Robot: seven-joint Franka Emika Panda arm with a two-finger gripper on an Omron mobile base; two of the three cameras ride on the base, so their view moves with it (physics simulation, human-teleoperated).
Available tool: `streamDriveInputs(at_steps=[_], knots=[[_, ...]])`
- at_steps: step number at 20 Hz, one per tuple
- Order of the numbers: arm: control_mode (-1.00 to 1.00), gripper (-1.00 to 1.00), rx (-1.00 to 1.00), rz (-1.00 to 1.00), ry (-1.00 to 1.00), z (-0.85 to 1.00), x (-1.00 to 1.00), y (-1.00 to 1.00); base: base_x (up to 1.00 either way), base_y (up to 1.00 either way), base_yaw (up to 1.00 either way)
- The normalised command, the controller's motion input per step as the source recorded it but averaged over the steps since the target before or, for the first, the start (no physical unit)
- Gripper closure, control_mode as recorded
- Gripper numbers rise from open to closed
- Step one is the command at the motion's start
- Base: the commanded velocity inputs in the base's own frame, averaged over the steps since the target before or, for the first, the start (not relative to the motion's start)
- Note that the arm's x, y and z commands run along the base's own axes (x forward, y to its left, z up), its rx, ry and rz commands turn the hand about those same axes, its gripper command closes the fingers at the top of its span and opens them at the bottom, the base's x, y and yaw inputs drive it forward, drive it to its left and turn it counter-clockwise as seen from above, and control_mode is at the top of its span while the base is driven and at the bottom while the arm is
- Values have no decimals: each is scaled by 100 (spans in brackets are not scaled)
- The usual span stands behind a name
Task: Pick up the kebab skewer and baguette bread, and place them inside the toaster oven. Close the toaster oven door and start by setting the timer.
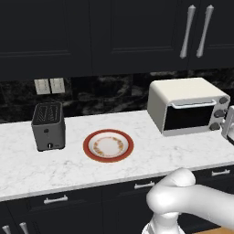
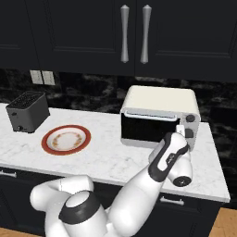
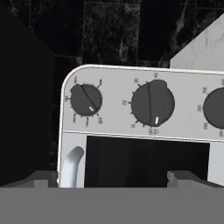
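Note:
The cream-white toaster oven [image 1: 187, 105] [image 2: 159, 113] stands at the right of the counter. Its dark glass door [image 1: 188, 117] [image 2: 148, 129] is shut, handle bar up. My gripper [image 2: 182, 131] [image 1: 228, 122] hovers just in front of the oven's knob panel, open with nothing between its fingers. In the hand view, which is rolled sideways, the gripper [image 3: 113, 179] faces the grey knobs [image 3: 152, 104], with the door glass [image 3: 144, 162] and silver handle bar [image 3: 72, 166] below them. The kebab skewer and the baguette bread are out of view.
A red-rimmed plate [image 1: 108, 146] [image 2: 66, 139] lies on the white marble counter [image 1: 27, 169] left of the oven, with nothing on it. A dark grey slot toaster [image 1: 48, 125] [image 2: 28, 111] stands further left. Dark cabinets hang overhead.

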Motion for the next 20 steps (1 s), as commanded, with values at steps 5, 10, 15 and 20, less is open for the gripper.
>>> streamDriveInputs(at_steps=[5,10,15,20], knots=[[-100,-100,0,0,0,-5,16,-1,0,0,0],[-100,-100,1,0,1,-8,20,-21,0,0,0],[-100,-100,0,0,0,-7,18,-13,0,0,0],[-100,-100,0,0,0,-12,8,-1,0,0,0]])
